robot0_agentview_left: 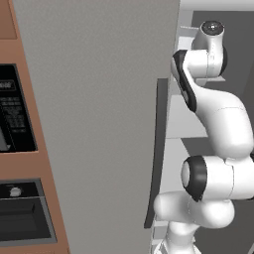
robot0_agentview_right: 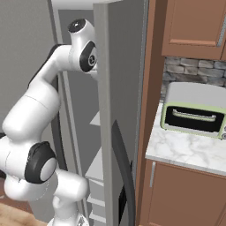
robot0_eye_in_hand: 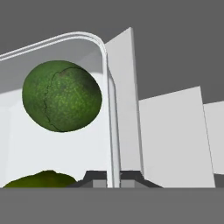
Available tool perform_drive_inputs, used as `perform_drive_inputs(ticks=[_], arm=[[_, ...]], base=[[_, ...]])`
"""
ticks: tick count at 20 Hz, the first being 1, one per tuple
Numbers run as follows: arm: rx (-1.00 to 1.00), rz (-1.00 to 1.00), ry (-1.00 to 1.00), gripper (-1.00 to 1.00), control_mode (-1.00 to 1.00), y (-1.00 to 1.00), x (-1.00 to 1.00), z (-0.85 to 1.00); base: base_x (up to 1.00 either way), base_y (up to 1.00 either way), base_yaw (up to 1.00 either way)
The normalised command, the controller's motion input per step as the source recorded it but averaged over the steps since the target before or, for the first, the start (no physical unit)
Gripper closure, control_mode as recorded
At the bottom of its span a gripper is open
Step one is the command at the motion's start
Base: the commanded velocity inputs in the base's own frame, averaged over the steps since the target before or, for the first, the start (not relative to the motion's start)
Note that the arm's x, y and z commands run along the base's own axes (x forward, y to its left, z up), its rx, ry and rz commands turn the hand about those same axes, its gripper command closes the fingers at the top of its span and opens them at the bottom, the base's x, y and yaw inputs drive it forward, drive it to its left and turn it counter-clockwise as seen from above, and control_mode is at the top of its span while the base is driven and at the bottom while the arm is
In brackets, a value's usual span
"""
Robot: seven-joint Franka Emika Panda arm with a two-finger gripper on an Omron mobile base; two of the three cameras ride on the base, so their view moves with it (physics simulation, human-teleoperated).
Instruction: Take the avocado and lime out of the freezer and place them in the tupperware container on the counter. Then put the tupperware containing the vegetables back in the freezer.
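The gripper (robot0_eye_in_hand: 113,178) is clenched on the rim of the tupperware container (robot0_eye_in_hand: 106,65), held among the freezer (robot0_agentview_right: 123,88) shelves with the avocado (robot0_eye_in_hand: 62,96) and lime (robot0_eye_in_hand: 41,179) inside, so a tilt or knock could likely roll the fruit out.

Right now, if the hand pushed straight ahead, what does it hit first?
Likely the white freezer panels ahead; depth is unclear. The hand is shut on the tupperware container rim, avocado inside.
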Motion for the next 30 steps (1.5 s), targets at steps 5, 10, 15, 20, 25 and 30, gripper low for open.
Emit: perform_drive_inputs(ticks=[5,10,15,20,25,30], arm=[[0.0,0.0,-0.01,1.0,-1.0,-0.06,0.32,-0.12],[0.0,0.0,0.0,1.0,-1.0,-0.08,0.27,-0.18],[0.0,0.0,0.0,1.0,-1.0,-0.16,0.23,-0.16],[0.0,0.0,0.0,1.0,-1.0,-0.15,0.27,-0.19],[0.0,0.0,0.0,-1.0,-1.0,-0.06,0.29,-0.17],[0.0,0.01,0.0,-1.0,-1.0,-0.05,0.19,-0.07]], base=[[0.0,0.0,0.0],[0.0,0.0,0.0],[0.0,0.0,0.0],[0.0,0.0,0.0],[0.0,0.0,0.0],[0.0,0.0,0.0]])
